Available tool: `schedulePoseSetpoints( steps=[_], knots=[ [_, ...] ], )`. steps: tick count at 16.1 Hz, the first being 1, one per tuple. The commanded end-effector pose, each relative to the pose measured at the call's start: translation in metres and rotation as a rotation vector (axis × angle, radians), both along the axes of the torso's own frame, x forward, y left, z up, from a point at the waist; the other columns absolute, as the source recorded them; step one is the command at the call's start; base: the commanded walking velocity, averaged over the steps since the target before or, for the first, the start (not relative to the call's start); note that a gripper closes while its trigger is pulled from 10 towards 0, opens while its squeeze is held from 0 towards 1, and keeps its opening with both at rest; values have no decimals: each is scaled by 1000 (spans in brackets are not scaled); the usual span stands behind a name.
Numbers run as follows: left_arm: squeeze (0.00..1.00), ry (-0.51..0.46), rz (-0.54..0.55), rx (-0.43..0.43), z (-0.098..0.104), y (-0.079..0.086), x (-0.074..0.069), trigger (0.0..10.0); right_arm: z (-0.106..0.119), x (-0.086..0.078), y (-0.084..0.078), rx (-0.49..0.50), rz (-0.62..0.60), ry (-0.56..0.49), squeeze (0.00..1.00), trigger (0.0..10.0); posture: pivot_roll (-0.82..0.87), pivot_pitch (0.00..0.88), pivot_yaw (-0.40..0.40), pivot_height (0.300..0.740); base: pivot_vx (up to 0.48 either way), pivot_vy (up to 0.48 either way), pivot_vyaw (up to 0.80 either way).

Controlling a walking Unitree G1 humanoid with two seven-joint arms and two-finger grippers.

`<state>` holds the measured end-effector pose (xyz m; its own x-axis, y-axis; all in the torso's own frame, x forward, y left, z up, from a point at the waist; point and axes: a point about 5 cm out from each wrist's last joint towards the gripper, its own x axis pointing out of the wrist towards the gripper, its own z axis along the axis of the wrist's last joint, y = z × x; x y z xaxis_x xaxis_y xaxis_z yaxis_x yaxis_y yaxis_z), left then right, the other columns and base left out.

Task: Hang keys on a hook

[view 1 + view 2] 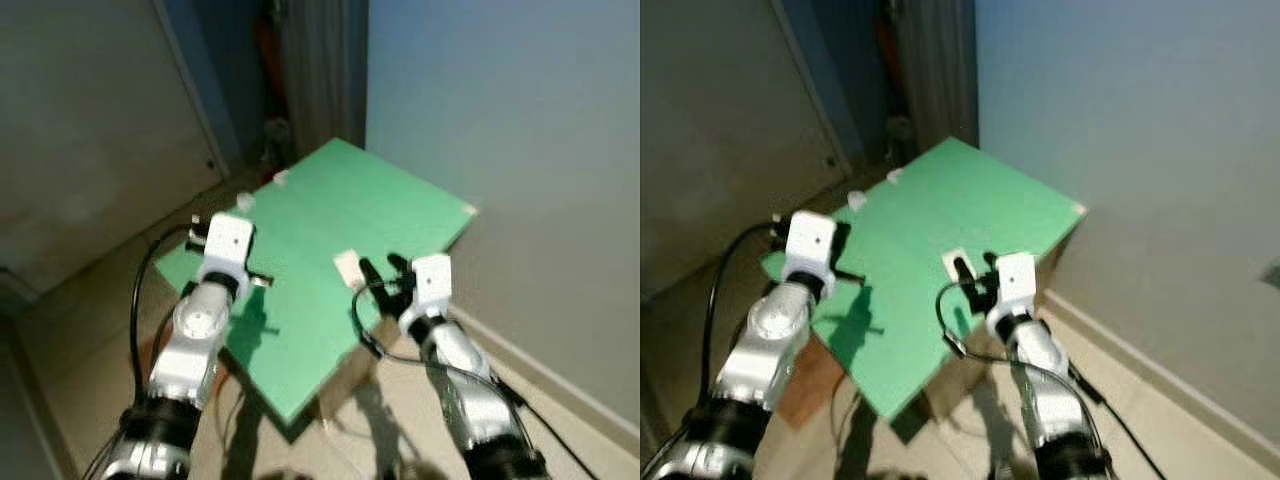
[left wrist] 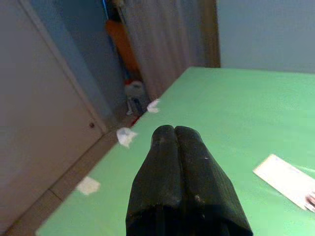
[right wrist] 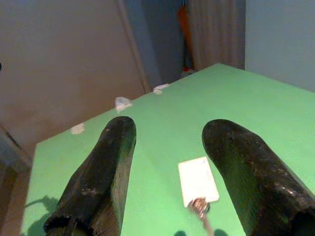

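A white tag (image 3: pixel 198 181) with a small metal key ring (image 3: pixel 201 206) at its near end lies on the green tabletop (image 1: pixel 330 200), close to the front right edge. My right gripper (image 1: pixel 385 272) hovers behind and well above the tag, open, with the tag between the lines of its two fingers (image 3: pixel 113 147). My left gripper (image 2: pixel 170 130) is shut with nothing in it and hangs over the table's left part (image 1: pixel 225 240). The same tag (image 2: pixel 288 179) lies off to its side.
Three small white scraps (image 2: pixel 127 136) lie along the table's far left edge. A blue-grey wall (image 1: pixel 520 120) stands right of the table, a curtain (image 1: pixel 320 60) behind it, and a pale door (image 1: pixel 90 130) to the left. Black cables (image 1: pixel 140 290) trail from both arms.
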<state>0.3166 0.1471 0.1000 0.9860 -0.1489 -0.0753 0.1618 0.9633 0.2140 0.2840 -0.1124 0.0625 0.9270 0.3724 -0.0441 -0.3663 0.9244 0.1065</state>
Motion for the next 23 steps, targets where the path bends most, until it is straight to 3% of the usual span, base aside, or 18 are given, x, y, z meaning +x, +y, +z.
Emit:
schedulePoseSetpoints(
  steps=[1,9,17,19,23],
  knots=[
    [1000,-19,-22,-1,3,-9,-1,10000,1,0,-4,-9,-9,5,0,10000,-179,75,113,736,0,0,0],
    [1000,-9,-98,-47,1,-20,-8,10000,-3,2,-5,-42,-6,23,0,10000,-169,62,103,736,0,0,0],
    [1000,8,-107,-17,-2,-12,-8,10000,-6,4,-5,-74,-30,44,0,10000,-161,57,98,736,0,0,0],
    [1000,7,-117,-48,-1,-16,-8,10000,-5,5,-6,-77,-33,45,0,10000,-164,65,97,736,0,0,0],
    [1000,33,-100,-49,-4,-19,-9,10000,-5,5,-3,-77,-27,49,0,10000,-156,76,94,736,315,-357,0]
  ],
)
